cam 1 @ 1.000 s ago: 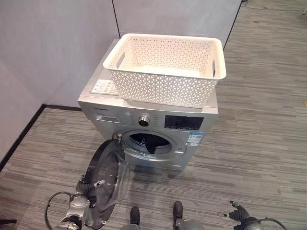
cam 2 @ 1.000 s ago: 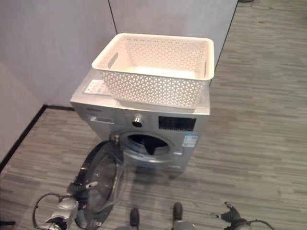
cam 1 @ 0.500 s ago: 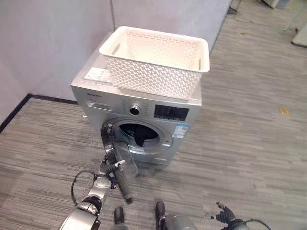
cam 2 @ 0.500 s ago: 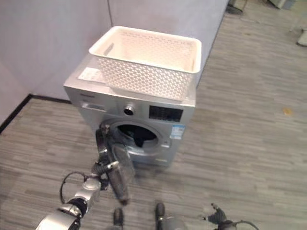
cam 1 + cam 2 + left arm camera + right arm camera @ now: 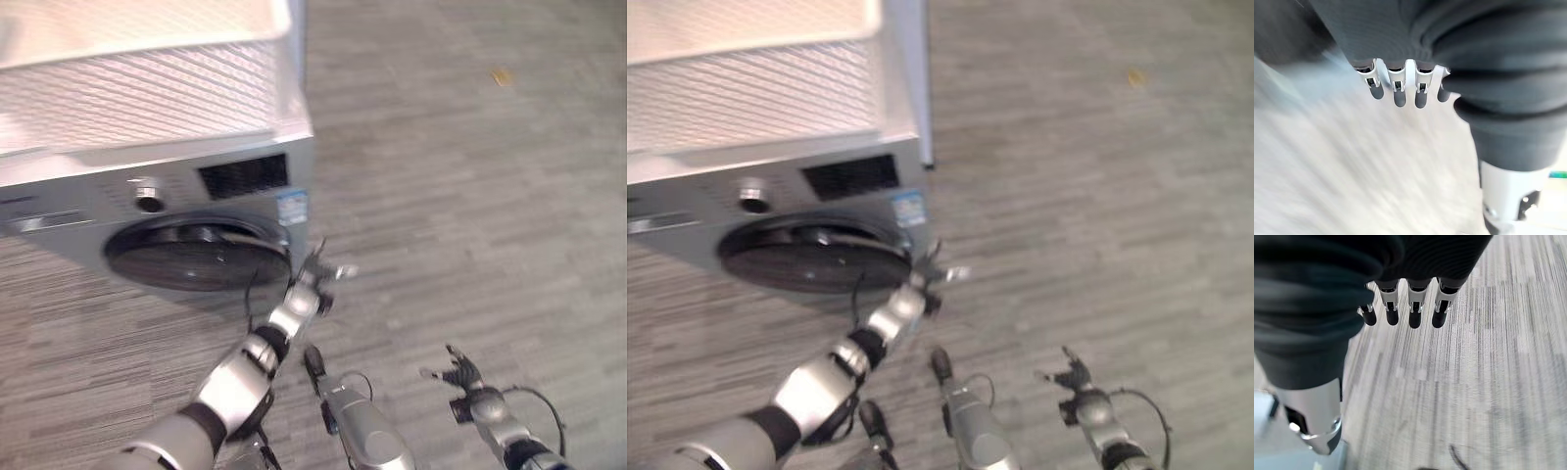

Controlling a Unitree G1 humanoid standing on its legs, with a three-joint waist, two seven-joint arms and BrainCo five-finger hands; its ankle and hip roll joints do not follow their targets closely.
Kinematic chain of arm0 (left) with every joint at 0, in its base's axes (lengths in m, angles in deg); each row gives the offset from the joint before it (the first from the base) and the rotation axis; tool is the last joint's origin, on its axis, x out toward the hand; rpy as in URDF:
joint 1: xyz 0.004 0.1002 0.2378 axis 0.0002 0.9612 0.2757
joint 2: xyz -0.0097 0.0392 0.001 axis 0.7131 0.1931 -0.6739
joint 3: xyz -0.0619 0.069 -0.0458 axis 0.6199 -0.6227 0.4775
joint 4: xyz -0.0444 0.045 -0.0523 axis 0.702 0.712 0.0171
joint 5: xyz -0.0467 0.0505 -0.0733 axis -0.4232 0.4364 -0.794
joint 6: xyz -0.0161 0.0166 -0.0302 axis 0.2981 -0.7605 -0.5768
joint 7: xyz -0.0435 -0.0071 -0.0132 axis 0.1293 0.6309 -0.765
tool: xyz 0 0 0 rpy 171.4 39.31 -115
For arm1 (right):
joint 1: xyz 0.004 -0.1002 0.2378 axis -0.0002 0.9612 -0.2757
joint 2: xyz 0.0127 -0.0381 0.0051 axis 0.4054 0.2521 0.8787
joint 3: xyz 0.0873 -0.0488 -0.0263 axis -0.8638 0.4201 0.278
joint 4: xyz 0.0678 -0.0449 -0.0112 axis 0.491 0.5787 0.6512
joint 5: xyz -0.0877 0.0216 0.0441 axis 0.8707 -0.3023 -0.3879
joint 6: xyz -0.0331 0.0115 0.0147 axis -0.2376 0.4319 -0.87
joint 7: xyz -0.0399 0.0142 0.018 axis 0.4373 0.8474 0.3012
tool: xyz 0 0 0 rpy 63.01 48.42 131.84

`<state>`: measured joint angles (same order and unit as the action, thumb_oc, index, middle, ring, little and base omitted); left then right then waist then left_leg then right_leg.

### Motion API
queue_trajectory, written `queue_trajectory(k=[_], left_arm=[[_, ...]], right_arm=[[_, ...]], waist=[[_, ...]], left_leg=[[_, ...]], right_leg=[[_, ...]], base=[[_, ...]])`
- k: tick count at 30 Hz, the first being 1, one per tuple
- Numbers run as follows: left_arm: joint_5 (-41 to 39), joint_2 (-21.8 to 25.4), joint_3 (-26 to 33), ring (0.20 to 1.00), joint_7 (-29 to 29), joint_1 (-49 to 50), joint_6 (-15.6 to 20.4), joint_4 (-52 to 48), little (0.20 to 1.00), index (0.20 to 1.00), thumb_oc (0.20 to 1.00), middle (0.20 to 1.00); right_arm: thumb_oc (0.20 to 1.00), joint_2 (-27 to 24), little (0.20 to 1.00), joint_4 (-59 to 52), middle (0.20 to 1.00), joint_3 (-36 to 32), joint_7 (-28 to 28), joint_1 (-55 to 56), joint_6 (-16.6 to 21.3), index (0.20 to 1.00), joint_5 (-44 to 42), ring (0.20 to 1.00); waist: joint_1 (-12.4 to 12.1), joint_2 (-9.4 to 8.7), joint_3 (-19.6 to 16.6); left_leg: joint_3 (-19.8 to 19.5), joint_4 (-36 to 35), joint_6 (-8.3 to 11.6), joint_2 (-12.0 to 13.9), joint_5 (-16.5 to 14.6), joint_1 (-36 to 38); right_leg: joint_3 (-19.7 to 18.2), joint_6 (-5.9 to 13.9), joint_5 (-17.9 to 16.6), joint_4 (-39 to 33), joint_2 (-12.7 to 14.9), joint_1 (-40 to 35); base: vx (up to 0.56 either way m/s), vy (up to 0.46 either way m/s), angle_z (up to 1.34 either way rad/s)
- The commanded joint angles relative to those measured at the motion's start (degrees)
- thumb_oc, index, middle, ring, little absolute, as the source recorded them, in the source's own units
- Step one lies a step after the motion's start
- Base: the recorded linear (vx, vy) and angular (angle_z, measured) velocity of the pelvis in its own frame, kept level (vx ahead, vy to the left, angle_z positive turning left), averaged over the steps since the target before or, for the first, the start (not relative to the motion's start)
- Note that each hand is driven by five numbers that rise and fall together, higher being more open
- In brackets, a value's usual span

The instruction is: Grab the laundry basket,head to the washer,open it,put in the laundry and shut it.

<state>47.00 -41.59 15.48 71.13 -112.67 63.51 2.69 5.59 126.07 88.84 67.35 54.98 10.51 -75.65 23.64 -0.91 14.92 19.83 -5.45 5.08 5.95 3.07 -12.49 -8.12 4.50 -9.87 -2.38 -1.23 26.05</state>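
The washer (image 5: 157,186) door (image 5: 196,253) lies closed, the left hand (image 5: 315,272) spread loose at its 3 o'clock edge. Right hand (image 5: 460,374) relaxed and empty over grey plank floor (image 5: 470,196) — the white basket (image 5: 147,59) sits on top.

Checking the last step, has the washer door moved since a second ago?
Yes. The washer door has swung from wide open to shut against the washer front; left hand beside it.

Basket (image 5: 147,78) atop washer (image 5: 59,211)

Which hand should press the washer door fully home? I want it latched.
Left. The left hand is at the door rim on the washer; the right hand hangs open over floor, well away.
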Motion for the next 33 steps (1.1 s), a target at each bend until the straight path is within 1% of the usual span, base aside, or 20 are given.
queue_trajectory(k=[1, 4, 7, 8, 9, 11, 12, 15, 17, 19, 20, 21, 22, 23, 24, 27, 30, 31, 32, 33], left_arm=[[-4.43, 12.01, 3.48, 1.000, 2.24, -3.75, 3.90, 2.58, 1.000, 1.000, 1.000, 1.000], [-4.26, 22.79, 3.85, 1.000, 1.38, -9.35, 3.58, 4.47, 1.000, 1.000, 1.000, 1.000], [-3.97, 24.16, 4.34, 1.000, 1.48, -9.77, 3.57, 4.92, 1.000, 1.000, 1.000, 1.000], [-4.30, 23.78, 4.61, 1.000, 1.19, -9.60, 3.60, 5.27, 1.000, 1.000, 1.000, 1.000], [-7.67, 22.24, 6.83, 1.000, 0.51, -6.49, 4.95, 4.32, 1.000, 1.000, 1.000, 1.000], [-6.85, 21.29, 6.54, 1.000, 0.33, -5.04, 5.21, 3.73, 1.000, 1.000, 1.000, 1.000], [-6.37, 20.24, 6.60, 1.000, 0.36, -3.21, 5.56, 2.63, 1.000, 1.000, 1.000, 1.000], [-6.29, 13.68, 6.00, 1.000, -0.65, 7.54, 6.91, -2.71, 1.000, 1.000, 1.000, 1.000], [-6.29, 13.68, 6.00, 1.000, -0.65, 7.55, 6.91, -2.71, 1.000, 1.000, 1.000, 1.000], [-5.17, 7.92, 2.47, 1.000, -4.39, 24.88, 7.58, -11.87, 1.000, 1.000, 1.000, 1.000], [-4.90, 6.85, 1.46, 1.000, -5.21, 29.32, 7.63, -14.98, 1.000, 1.000, 1.000, 1.000], [-4.89, 6.85, 1.44, 1.000, -5.19, 29.36, 7.62, -15.02, 1.000, 1.000, 1.000, 1.000], [-4.34, 6.05, -0.96, 1.000, -8.11, 37.13, 7.31, -17.95, 1.000, 1.000, 1.000, 1.000], [-4.34, 6.08, -0.96, 1.000, -8.11, 37.14, 7.30, -17.96, 1.000, 1.000, 1.000, 1.000], [-5.59, 5.99, -1.54, 1.000, -11.41, 43.35, 6.62, -19.22, 1.000, 1.000, 1.000, 1.000], [-2.34, 6.35, -1.02, 1.000, -14.56, 53.54, 4.98, -16.15, 1.000, 1.000, 1.000, 1.000], [-0.46, 5.87, 0.32, 1.000, -14.71, 55.85, 4.33, -12.07, 1.000, 1.000, 1.000, 1.000], [0.88, 5.82, 0.71, 1.000, -15.08, 56.82, 3.97, -10.02, 1.000, 1.000, 1.000, 1.000], [5.27, 6.16, 1.59, 1.000, -14.77, 58.16, 3.37, -6.01, 1.000, 1.000, 1.000, 1.000], [5.28, 6.15, 1.59, 1.000, -14.76, 58.17, 3.38, -6.00, 1.000, 1.000, 1.000, 1.000]], right_arm=[[1.000, -3.21, 1.000, 2.44, 1.000, 0.12, 0.46, 2.58, 1.52, 1.000, -2.00, 1.000], [1.000, -2.84, 1.000, 5.69, 1.000, -3.62, 0.26, 6.74, 1.65, 1.000, -0.34, 1.000], [1.000, -2.00, 1.000, 9.97, 1.000, -4.13, 0.02, 7.29, 1.64, 1.000, 0.08, 1.000], [1.000, -1.50, 1.000, 12.39, 1.000, -4.25, 0.01, 7.26, 1.30, 1.000, 0.44, 1.000], [1.000, -0.13, 1.000, 18.10, 1.000, -5.11, 0.24, 9.17, 0.58, 1.000, 1.32, 1.000], [1.000, 0.41, 1.000, 19.38, 1.000, -5.49, 0.25, 9.76, 0.45, 1.000, 1.31, 1.000], [1.000, 0.70, 1.000, 20.14, 1.000, -5.82, 0.33, 10.26, 0.40, 1.000, 1.30, 1.000], [1.000, 1.98, 1.000, 21.15, 1.000, -7.90, 0.06, 10.87, 0.57, 1.000, -0.77, 1.000], [1.000, 1.98, 1.000, 21.15, 1.000, -7.90, 0.06, 10.88, 0.57, 1.000, -0.77, 1.000], [1.000, 3.01, 1.000, 20.27, 1.000, -10.13, -0.31, 9.67, 0.72, 1.000, -2.63, 1.000], [1.000, 3.39, 1.000, 19.85, 1.000, -10.39, -0.44, 9.28, 0.64, 1.000, -2.73, 1.000], [1.000, 3.39, 1.000, 19.84, 1.000, -10.39, -0.44, 9.31, 0.64, 1.000, -2.73, 1.000], [1.000, 3.80, 1.000, 19.99, 1.000, -10.89, -0.37, 8.27, 0.35, 1.000, -2.85, 1.000], [1.000, 3.82, 1.000, 19.99, 1.000, -10.88, -0.37, 8.27, 0.35, 1.000, -2.85, 1.000], [1.000, 4.34, 1.000, 19.90, 1.000, -10.82, -0.05, 7.99, -0.03, 1.000, -2.55, 1.000], [1.000, 5.86, 1.000, 21.18, 1.000, -9.51, 1.29, 7.91, -1.34, 1.000, -0.21, 1.000], [1.000, 6.73, 1.000, 22.80, 1.000, -8.94, 1.78, 7.89, -1.91, 1.000, 1.07, 1.000], [1.000, 7.05, 1.000, 23.59, 1.000, -8.52, 2.01, 7.83, -2.21, 1.000, 1.83, 1.000], [1.000, 7.58, 1.000, 25.04, 1.000, -8.36, 2.36, 7.92, -2.76, 1.000, 2.67, 1.000], [1.000, 7.58, 1.000, 25.04, 1.000, -8.36, 2.36, 7.92, -2.75, 1.000, 2.67, 1.000]], waist=[[1.58, -0.02, -2.71], [2.67, 0.91, -2.07], [2.58, 1.03, -1.66], [2.37, 1.14, -1.48], [0.99, 1.14, -1.10], [0.63, 1.14, -1.11], [0.36, 0.67, -1.00], [-1.78, 1.48, -1.15], [-1.78, 1.47, -1.15], [-4.62, 2.83, -2.17], [-5.50, 3.18, -2.48], [-5.50, 3.16, -2.47], [-7.01, 3.78, -3.39], [-7.03, 3.78, -3.56], [-8.36, 4.28, -4.53], [-11.57, 5.05, -7.19], [-12.66, 4.95, -8.31], [-13.07, 4.91, -8.76], [-14.06, 4.72, -9.87], [-14.01, 4.72, -9.86]], left_leg=[[-1.75, 0.45, 3.90, 5.64, 3.86, -3.27], [0.44, 0.45, 4.71, 6.02, 4.56, -5.84], [0.67, 0.45, 4.69, 5.84, 4.59, -5.87], [0.63, 0.45, 4.75, 5.83, 4.71, -5.73], [-0.42, 0.45, 4.61, 5.60, 4.65, -4.72], [-0.82, 0.45, 4.52, 5.53, 4.56, -4.24], [-0.68, 0.45, 4.07, 5.37, 6.07, -4.32], [-2.60, 0.45, 3.66, 4.99, 5.68, -1.71], [-2.60, 0.45, 3.66, 4.99, 5.67, -1.70], [-4.73, 0.45, 2.94, 3.99, 4.51, 2.53], [-5.26, 0.45, 2.69, 3.68, 4.21, 3.65], [-5.26, 0.45, 2.69, 3.68, 4.21, 3.68], [-6.04, 0.45, 2.18, 3.01, 3.48, 5.91], [-6.03, 0.45, 2.19, 3.00, 3.58, 5.70], [-6.43, 0.45, 1.76, 2.44, 3.02, 7.62], [-8.16, 0.45, 0.58, 0.81, 1.63, 11.55], [-9.08, 0.45, 0.09, 0.15, 1.09, 12.73], [-9.65, 0.45, -0.15, -0.15, 0.82, 13.16], [-10.74, 0.45, -0.60, -0.76, 0.51, 13.72], [-10.77, 0.45, -0.60, -0.77, 0.50, 13.74]], right_leg=[[0.67, 3.10, -2.20, -2.62, -0.01, -1.22], [-0.66, 3.38, -2.87, -2.62, -0.13, 2.77], [-0.89, 3.45, -2.95, -2.62, -0.02, 2.98], [-0.94, 3.36, -2.88, -2.62, 0.03, 2.94], [-0.11, 2.91, -2.05, -2.62, 0.42, 1.53], [0.20, 2.82, -1.75, -2.62, 0.62, 0.80], [0.41, 2.38, -2.81, -2.62, 0.80, 0.70], [1.75, 2.01, -1.42, -2.62, 1.59, -2.93], [1.75, 2.01, -1.42, -2.62, 1.59, -2.93], [3.75, 1.72, 0.09, -2.62, 2.45, -8.28], [4.33, 1.65, 0.43, -2.62, 2.63, -9.69], [4.33, 1.65, 0.44, -2.62, 2.63, -9.73], [5.19, 1.69, 1.11, -2.62, 3.07, -12.37], [5.16, 1.67, 1.02, -2.62, 3.07, -12.14], [5.72, 1.77, 1.62, -2.62, 3.41, -14.20], [7.54, 1.92, 2.73, -2.62, 4.63, -19.35], [8.42, 2.00, 3.26, -2.62, 5.14, -21.09], [8.84, 2.01, 3.49, -2.61, 5.41, -21.91], [9.72, 1.98, 3.76, -2.47, 5.80, -23.06], [9.76, 1.98, 3.77, -2.48, 5.82, -23.10]], base=[[0.12, 0.131, -1.36], [0.06, 0.027, -0.78], [0.05, 0.003, -0.32], [0.08, -0.070, -0.18], [0.08, -0.070, -0.18], [0.01, -0.085, -0.09], [-0.05, -0.087, 0.05], [0.02, -0.046, 0.25], [0.04, -0.008, 0.46], [0.12, 0.000, 0.59], [0.08, 0.005, 0.50], [0.07, 0.042, 0.55], [0.04, 0.031, 0.78], [0.06, 0.089, 0.85], [0.03, 0.086, 0.57], [0.00, 0.104, 0.34], [-0.01, 0.045, 0.29], [-0.04, 0.055, 0.31], [-0.03, 0.043, 0.26], [-0.04, 0.049, 0.21]])
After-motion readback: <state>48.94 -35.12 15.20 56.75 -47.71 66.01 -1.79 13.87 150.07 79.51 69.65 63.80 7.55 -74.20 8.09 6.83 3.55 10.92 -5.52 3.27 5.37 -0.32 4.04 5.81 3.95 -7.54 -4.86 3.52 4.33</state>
